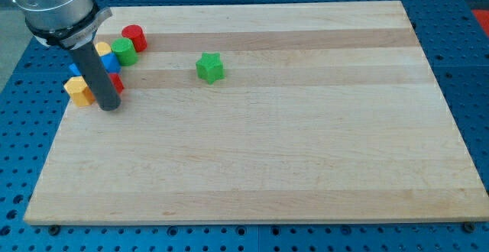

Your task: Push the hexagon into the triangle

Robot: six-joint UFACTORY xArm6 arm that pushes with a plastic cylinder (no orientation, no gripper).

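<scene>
Our tip [109, 108] rests beside the yellow hexagon [77, 90] (cluster partly hidden); no jaws on this end effector. Next: a leftward-upward push toward the occluded blue block [109, 61], we judge.

Blocks cluster at 10 o'clock around my tip [110, 107]; green star block [209, 67] stands alone at 12 o'clock on the board [290, 153].

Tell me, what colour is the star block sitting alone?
Green star block; the camera view shows it.
</scene>
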